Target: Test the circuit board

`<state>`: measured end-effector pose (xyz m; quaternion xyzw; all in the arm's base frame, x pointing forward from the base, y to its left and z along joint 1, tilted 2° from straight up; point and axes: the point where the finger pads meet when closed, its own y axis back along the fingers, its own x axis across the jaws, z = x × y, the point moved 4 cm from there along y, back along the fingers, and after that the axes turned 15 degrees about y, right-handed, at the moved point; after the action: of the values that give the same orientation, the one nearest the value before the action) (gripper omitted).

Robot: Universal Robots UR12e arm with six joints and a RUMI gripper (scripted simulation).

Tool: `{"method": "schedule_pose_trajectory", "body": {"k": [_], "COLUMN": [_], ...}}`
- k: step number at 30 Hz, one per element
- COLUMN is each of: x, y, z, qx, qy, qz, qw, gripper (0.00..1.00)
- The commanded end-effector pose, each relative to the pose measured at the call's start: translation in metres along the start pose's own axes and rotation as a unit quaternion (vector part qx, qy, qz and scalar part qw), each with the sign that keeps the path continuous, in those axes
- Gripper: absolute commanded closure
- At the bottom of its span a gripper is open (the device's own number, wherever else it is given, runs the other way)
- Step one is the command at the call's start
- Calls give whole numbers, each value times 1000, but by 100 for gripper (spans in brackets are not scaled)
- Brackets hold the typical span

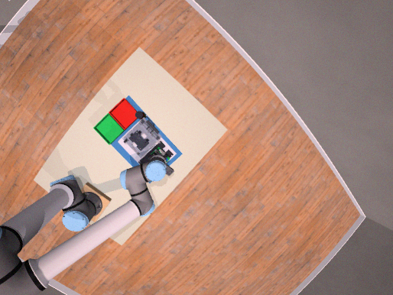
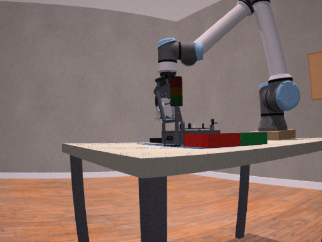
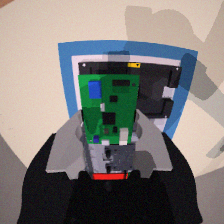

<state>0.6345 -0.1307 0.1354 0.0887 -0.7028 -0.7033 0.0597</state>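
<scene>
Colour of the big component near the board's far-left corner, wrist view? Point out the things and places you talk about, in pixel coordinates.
Blue [image 3: 95, 90], on the green board [image 3: 112, 107]; the wrist view shows it best.

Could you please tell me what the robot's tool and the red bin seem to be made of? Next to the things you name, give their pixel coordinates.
The tool [image 3: 108, 110]: its broad grey fingers look like matt metal, given their even, dull grey, though painted plastic is possible. The red bin [image 1: 123, 114] [image 2: 208, 140]: probably matt plastic, judging by its uniform colour and lack of sharp highlights.

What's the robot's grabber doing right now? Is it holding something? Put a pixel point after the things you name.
Gripper [image 1: 156, 157] [image 2: 165, 116] [image 3: 108, 110]: closed on the green circuit board [image 1: 157, 151] [image 2: 160, 118] [image 3: 116, 95], holding it up above the table [image 1: 183, 115] [image 2: 103, 150] [image 3: 30, 75].
</scene>
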Motion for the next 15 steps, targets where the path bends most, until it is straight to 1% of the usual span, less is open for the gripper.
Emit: {"method": "schedule_pose_trajectory", "body": {"k": [1, 15], "x": [0, -1], "y": [1, 1], "z": [0, 2], "qx": [0, 0], "qy": [0, 0], "qz": [-1, -1], "qw": [1000, 1000], "gripper": [61, 61]}}
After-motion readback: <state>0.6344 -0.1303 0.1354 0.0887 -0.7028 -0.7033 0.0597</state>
